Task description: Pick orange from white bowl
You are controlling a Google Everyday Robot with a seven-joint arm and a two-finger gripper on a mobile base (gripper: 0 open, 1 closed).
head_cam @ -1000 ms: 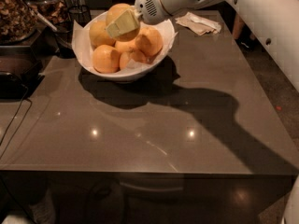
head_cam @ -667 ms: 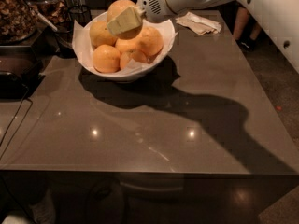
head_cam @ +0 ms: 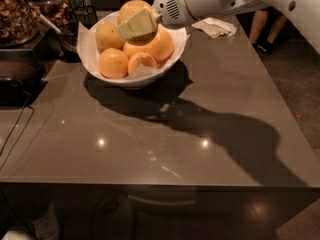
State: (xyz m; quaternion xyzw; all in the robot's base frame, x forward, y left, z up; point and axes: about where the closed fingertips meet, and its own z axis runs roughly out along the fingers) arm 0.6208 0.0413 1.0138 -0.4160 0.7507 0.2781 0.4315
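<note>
The white bowl (head_cam: 156, 72), lined with white paper, stands at the back left of the dark table and holds several round fruits. The orange (head_cam: 108, 35), paler and more yellow than the rest, lies at the bowl's left side. Deeper-orange fruits lie at the top (head_cam: 131, 7), the front (head_cam: 113, 63) and the right (head_cam: 159, 45). My gripper (head_cam: 126, 30), pale green on a white arm that reaches in from the upper right, hangs over the middle of the pile, just right of the orange. It hides part of the fruit behind it.
A crumpled napkin (head_cam: 215, 26) lies on the table behind the arm. Containers of dry food (head_cam: 17, 14), a black wire holder (head_cam: 80, 16) and a dark pan (head_cam: 15, 74) stand left of the bowl. A person's feet (head_cam: 265, 41) are on the floor at the far right.
The gripper has edged slightly to the right over the bowl. The top fruit has moved with the gripper; the other fruits and the bowl have not moved.
</note>
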